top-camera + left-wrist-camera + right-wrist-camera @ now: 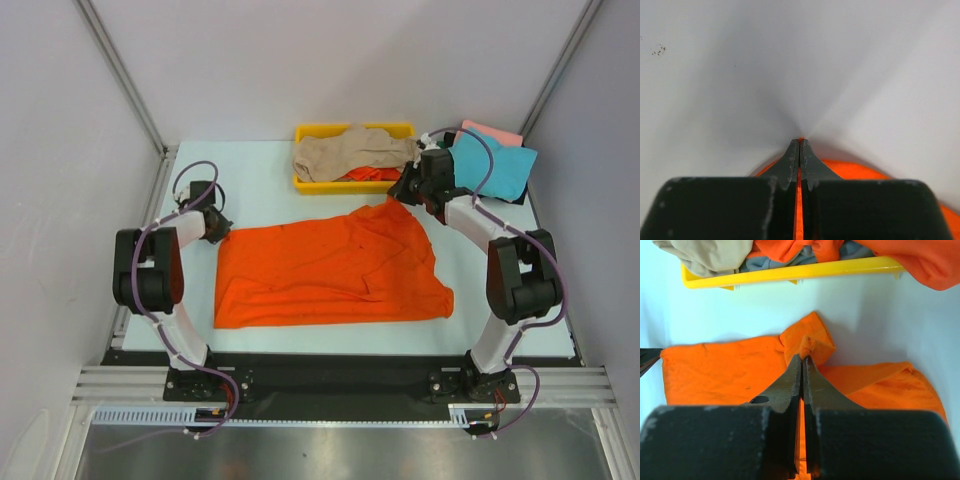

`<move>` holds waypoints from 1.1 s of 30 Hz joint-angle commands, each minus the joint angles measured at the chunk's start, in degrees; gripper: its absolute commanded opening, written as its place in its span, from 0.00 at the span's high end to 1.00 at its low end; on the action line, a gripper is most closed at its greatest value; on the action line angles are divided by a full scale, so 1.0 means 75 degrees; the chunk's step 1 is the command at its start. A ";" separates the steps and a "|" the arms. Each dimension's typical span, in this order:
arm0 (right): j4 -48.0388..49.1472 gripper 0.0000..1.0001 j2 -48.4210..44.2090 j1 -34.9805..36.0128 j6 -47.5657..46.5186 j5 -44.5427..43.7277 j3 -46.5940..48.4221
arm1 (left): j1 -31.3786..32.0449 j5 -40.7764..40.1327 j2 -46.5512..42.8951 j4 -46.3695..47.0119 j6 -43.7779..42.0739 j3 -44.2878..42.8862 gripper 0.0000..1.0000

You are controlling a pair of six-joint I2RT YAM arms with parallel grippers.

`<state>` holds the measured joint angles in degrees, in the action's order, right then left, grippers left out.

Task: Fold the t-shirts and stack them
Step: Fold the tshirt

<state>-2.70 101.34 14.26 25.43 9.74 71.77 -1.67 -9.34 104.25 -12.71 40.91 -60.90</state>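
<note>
The left gripper (216, 226) sits at the far-left corner of the orange t-shirt (330, 268), jaws pressed together with a sliver of orange cloth caught between them; the shirt lies spread over the middle of the pale table (260, 180), mostly flat though rumpled, its far-right part drawn up into a peak; behind it stands the yellow tray (320, 187), a beige t-shirt (345, 150) heaped in it over more orange cloth; the right gripper (408, 190) is at that peak, just beside the tray's near right corner, jaws closed on a pinch of the orange fabric; further right a teal t-shirt (500, 170) lies on a pink t-shirt (495, 132), the right arm crossing in front of both. The left wrist view gives only the closed tips, orange beneath them and bare table beyond; the right wrist view shows the bunched fold at its tips and a grey cloth (790, 262) in the tray, which the overhead view does not show.
</note>
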 commanded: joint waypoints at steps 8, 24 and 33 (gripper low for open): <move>0.1096 1.00 -0.1347 -0.0752 -0.0239 0.0658 -0.1432 | -0.0046 -0.0476 -0.0714 -0.0860 -0.0040 -0.0166 0.99; 0.1145 1.00 -0.2835 -0.1116 -0.0321 0.0413 -0.3100 | -0.0129 -0.0723 -0.2098 -0.0508 0.0054 0.1335 1.00; 0.0946 1.00 -0.3597 -0.1163 -0.0157 0.0050 -0.3861 | -0.0117 -0.0969 -0.2883 -0.0649 0.0054 0.1757 1.00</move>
<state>4.25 76.29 5.80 24.34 12.29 44.84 -2.11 -14.26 86.15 -17.96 41.01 -48.88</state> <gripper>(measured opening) 0.012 0.006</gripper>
